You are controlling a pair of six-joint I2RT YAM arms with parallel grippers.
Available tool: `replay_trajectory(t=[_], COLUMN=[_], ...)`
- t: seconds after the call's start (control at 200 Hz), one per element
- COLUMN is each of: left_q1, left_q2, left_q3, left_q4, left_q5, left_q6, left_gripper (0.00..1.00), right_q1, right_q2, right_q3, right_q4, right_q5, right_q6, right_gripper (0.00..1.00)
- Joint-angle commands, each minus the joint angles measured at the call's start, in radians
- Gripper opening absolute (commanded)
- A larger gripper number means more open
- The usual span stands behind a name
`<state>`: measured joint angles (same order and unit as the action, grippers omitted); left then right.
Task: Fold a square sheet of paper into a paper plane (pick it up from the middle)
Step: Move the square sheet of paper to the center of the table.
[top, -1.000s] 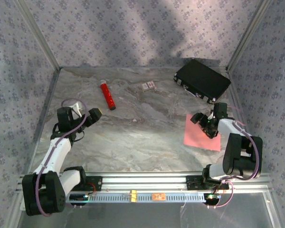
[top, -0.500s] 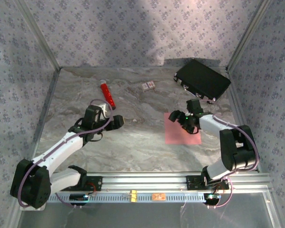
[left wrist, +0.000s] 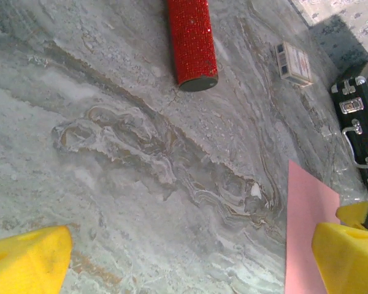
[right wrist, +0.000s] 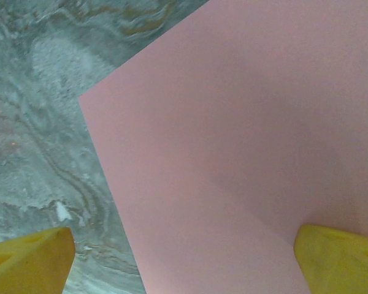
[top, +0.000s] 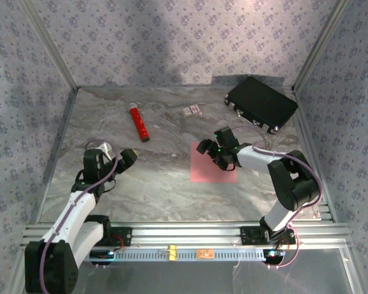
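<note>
— Where do the arms stand?
— Left end effector [top: 126, 155] hovers over the marble desk [top: 165, 184], fingers spread. Right end effector [top: 213, 154], fingers apart, leans low over the square sheet of paper [top: 208, 174], flat mid-desk.
— Beyond?
— Red cylinder [top: 138, 124], printed card [top: 192, 111], black case [top: 261, 103], patterned walls [top: 172, 43].

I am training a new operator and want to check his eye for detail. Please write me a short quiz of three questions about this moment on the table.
1. True or false: the glittery red cylinder lies on the flat pink square sheet of paper.
2. Which arm's gripper hangs over the sheet? A) left B) right C) both
3. Fill in: the black hard case lies near the far ___ corner of the marble-patterned table.
Key: 1 false, they lie apart; 2 B, the right gripper, jaws open; 3 right.
</note>
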<state>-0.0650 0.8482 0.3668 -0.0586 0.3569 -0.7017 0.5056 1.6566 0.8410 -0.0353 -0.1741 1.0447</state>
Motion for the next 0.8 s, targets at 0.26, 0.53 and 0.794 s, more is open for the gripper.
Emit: replay_trajectory(t=[0.26,0.53,0.794], left_q1=[0.01,-0.053,-0.307], left_q2=[0.016,0.084,0.27], left_q3=[0.068,0.119,0.273], left_q4=[-0.071,-0.127,-0.183], left_q5=[0.174,0.179,0.025], left_q6=[0.041,0.064,0.074], left_gripper=[1.0,0.99,0.99], right_q1=[0.126,0.145,0.072], right_q2=[0.134,0.081,-0.1], right_q3=[0.006,0.071,0.048], right_q4=[0.125,0.131,-0.029], right_q5=[-0.022,-0.048,0.037], right_q6=[0.281,0.261,0.086], right_gripper=[0.96,0.96,0.97])
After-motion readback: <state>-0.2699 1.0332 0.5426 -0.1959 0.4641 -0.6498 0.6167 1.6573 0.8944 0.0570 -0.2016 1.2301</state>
